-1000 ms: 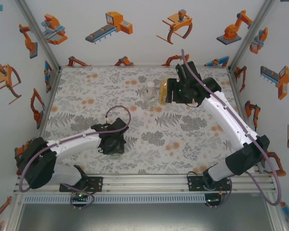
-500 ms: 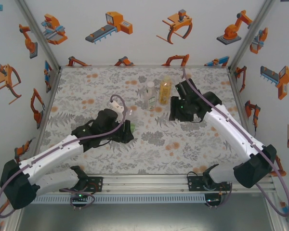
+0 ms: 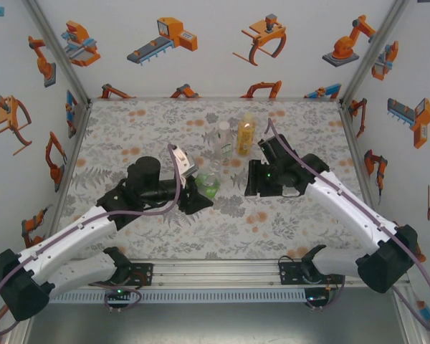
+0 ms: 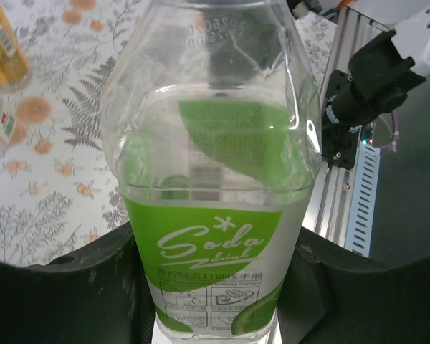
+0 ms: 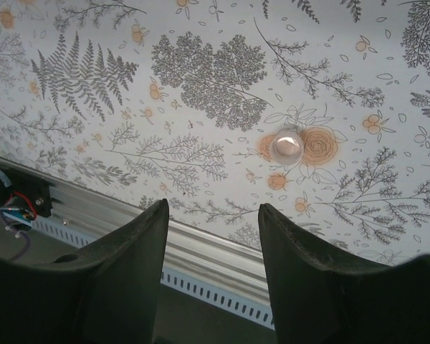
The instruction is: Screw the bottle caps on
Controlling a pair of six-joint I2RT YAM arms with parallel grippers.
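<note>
Left jaws are clamped on the labelled body of the green bottle (image 4: 215,215), holding it over the middle of the tabletop (image 3: 129,136). Its neck is out of sight, so I cannot tell whether a cap sits on it.

Behind the green bottle and a little to its right stands the clear bottle (image 3: 223,137), with the amber bottle (image 3: 244,137) just beside it. Both are upright, but their tops are too small to tell if they are closed.

Right of the green bottle, the right jaws hang partly open with nothing between them. A small pale cap (image 5: 287,147) lies loose on the tabletop ahead of them.

By my reading the job is in a late stage: one bottle is gripped ready, and at least this cap has yet to be picked up and screwed on.
</note>
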